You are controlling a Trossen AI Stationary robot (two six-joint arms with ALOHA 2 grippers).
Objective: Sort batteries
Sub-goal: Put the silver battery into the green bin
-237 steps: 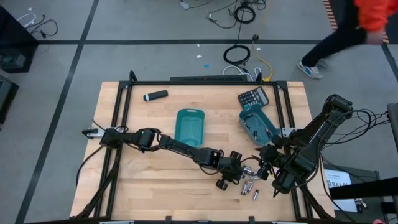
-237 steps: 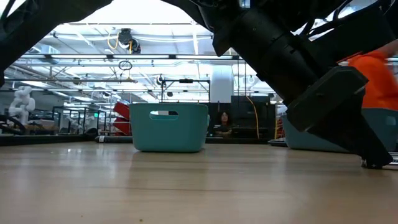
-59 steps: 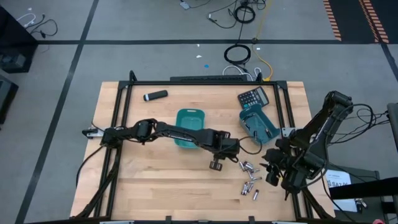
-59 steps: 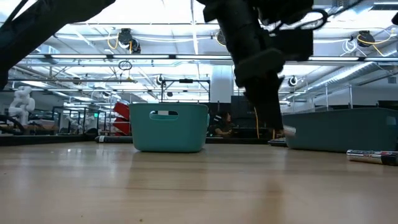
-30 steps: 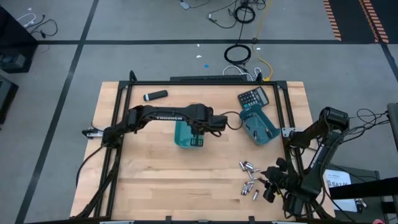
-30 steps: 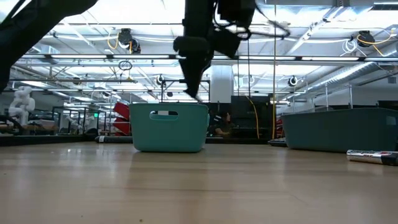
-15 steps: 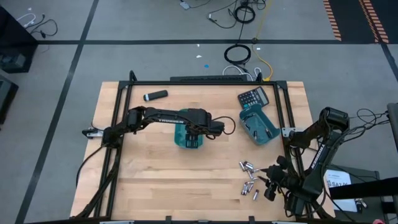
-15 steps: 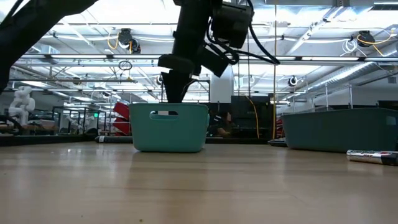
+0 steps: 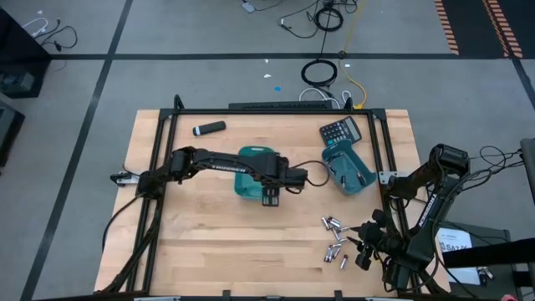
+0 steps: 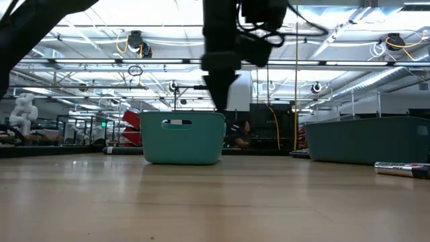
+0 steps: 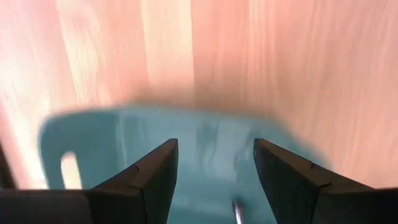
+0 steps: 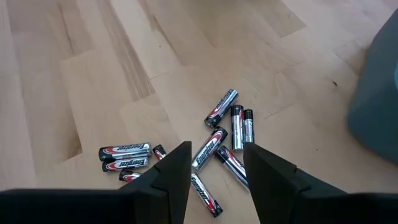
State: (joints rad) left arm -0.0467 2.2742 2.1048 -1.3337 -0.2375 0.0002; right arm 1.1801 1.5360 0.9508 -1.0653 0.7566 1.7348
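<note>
Several batteries (image 9: 334,242) lie loose on the wood at the near right, and the right wrist view shows them from close by (image 12: 217,143). My right gripper (image 9: 365,240) hovers just above them, open (image 12: 216,165), with nothing between its fingers. My left gripper (image 9: 270,198) hangs over the near end of the middle teal bin (image 9: 251,167), pointing down. It is open (image 11: 214,168) and empty. A silvery battery (image 11: 237,211) shows inside the bin below it. In the low view the left gripper (image 10: 218,94) stands just above the bin's rim (image 10: 183,114).
A second teal bin (image 9: 347,167) stands at the right, with a dark calculator (image 9: 340,130) behind it. A black cylinder with a white tip (image 9: 209,128) lies at the far left. Bare wood lies left of and in front of the middle bin.
My left gripper has opened over the middle bin. It swung a little toward the table's left and dipped toward the rim. Then it came back toward the right and near edge. My right arm has shifted and come lower.
</note>
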